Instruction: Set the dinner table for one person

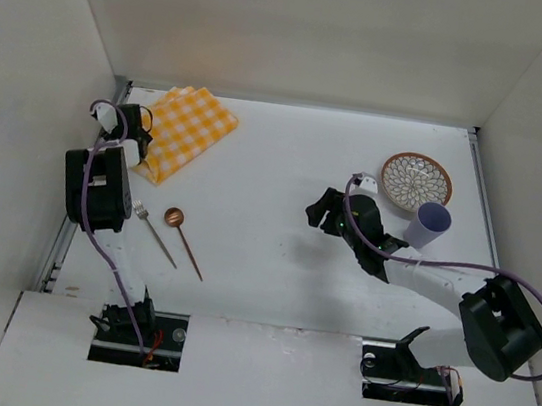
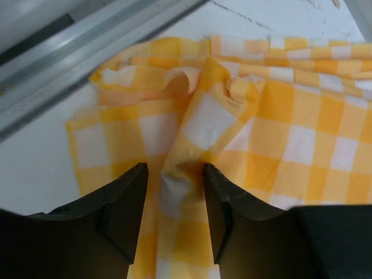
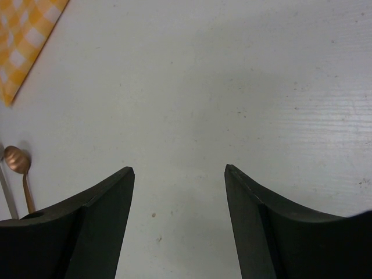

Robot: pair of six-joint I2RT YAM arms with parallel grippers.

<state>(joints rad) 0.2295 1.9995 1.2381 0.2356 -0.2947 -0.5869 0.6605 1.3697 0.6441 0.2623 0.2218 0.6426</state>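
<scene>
The white dinner table [image 1: 263,262] carries a yellow-and-white checked cloth [image 1: 192,129] at its far left. My left gripper [image 1: 136,144] is at the cloth's near-left corner. In the left wrist view my left gripper [image 2: 174,168] has its fingers closing on a raised, bunched fold of the cloth [image 2: 279,116]. A fork [image 1: 154,232] and a copper spoon [image 1: 185,241] lie near the left arm. A patterned plate [image 1: 416,181] and a lavender cup [image 1: 428,225] stand at the far right. My right gripper [image 1: 318,210] is open and empty over bare table [image 3: 192,87].
A metal edge rail [image 2: 87,40] runs just beyond the cloth at the left. White walls enclose the table on three sides. In the right wrist view the cloth's corner [image 3: 26,40] and the spoon's bowl [image 3: 16,160] show at the left edge.
</scene>
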